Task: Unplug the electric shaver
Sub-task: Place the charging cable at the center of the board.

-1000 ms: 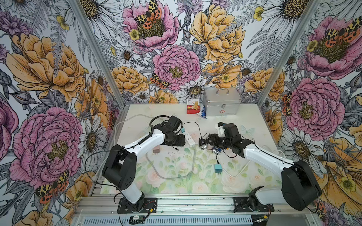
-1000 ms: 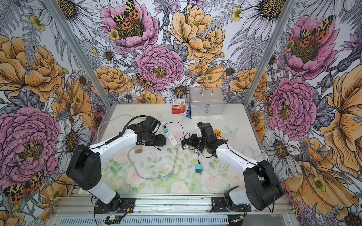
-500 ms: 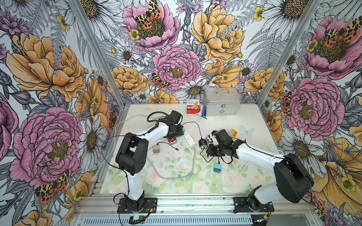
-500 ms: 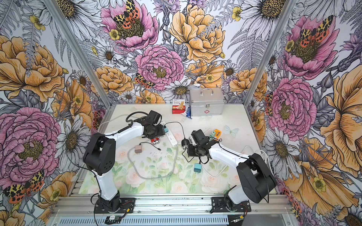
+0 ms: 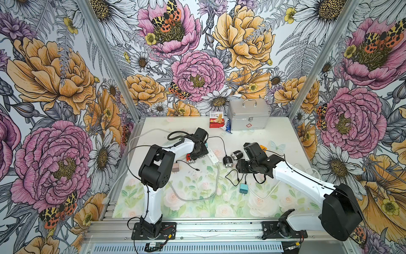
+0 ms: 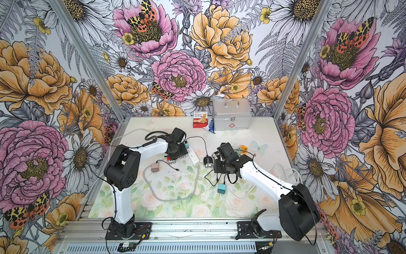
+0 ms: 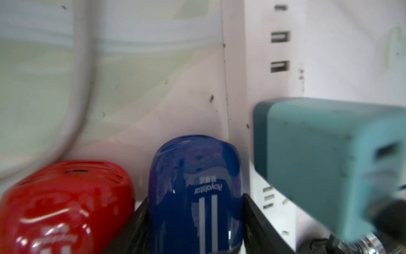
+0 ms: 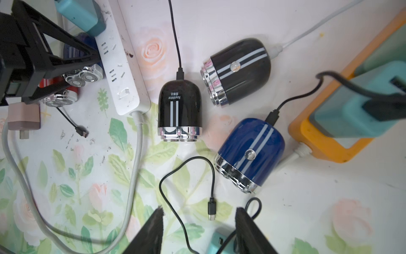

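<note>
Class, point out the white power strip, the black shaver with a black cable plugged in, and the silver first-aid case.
white power strip (image 8: 120, 73), right wrist view, on its socket face.
black shaver (image 8: 186, 103), right wrist view, on its glossy body.
silver first-aid case (image 5: 239, 122), in a top view, on its front wall.

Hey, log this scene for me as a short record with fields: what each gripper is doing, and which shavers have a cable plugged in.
left gripper: shut on blue shaver, beside white power strip
right gripper: open, empty, above loose cable plug
cable plugged in: logo black shaver, striped black shaver, second blue shaver
red shaver: next to the held blue shaver
</note>
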`<state>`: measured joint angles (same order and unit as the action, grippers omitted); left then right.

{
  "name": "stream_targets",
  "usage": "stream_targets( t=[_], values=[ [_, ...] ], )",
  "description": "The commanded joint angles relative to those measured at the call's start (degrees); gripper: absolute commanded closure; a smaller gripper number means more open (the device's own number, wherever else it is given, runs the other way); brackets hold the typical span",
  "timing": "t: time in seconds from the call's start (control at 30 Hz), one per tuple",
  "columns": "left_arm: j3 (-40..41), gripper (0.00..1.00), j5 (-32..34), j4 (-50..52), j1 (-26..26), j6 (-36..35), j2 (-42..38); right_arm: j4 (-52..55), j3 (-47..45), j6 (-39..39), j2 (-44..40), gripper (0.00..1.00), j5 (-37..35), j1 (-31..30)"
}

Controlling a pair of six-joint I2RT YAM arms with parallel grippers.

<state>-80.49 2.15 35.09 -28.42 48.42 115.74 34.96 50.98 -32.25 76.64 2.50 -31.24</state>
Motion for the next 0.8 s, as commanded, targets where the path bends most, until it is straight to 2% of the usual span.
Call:
stream_targets(
  t=[0.0,0.07,0.17,0.27,0.43,0.53,0.7,0.77],
  values=[
    [-0.2,0.60,1.5,-0.9,-0.1,2.5,0.7,4.2,1.3,1.7,-0.3,0.44,-1.8,-1.0],
    [0.3,0.58,2.0,-0.9,-0.2,2.8,0.6,6.0,1.3,1.6,-0.7,0.43,-2.4,-1.7],
    [1.1,0.48,2.7,-0.9,-0.1,2.4,0.1,8.8,1.1,0.3,-1.0,0.42,-3.6,-2.6],
    [1.8,0.33,3.6,-0.9,-0.7,1.0,-0.9,10.3,0.7,-1.7,-1.5,0.40,-4.9,-3.5],
    [3.6,0.17,6.1,-0.7,-2.3,-2.7,-4.2,10.3,0.2,-4.0,-1.9,0.38,-5.0,-3.7],
    [5.5,0.12,7.8,-0.6,-3.2,-4.6,-7.6,10.4,-0.8,-5.7,-2.4,0.38,-3.9,-3.9],
    [7.8,0.11,9.5,-0.1,-5.2,-7.5,-13.9,10.4,-2.9,-8.4,-3.5,0.38,-2.8,-4.9],
    [8.4,0.11,12.0,0.2,-6.3,-8.5,-15.9,10.3,-4.1,-9.7,-3.1,0.38,-2.4,-5.7]
  ],
)
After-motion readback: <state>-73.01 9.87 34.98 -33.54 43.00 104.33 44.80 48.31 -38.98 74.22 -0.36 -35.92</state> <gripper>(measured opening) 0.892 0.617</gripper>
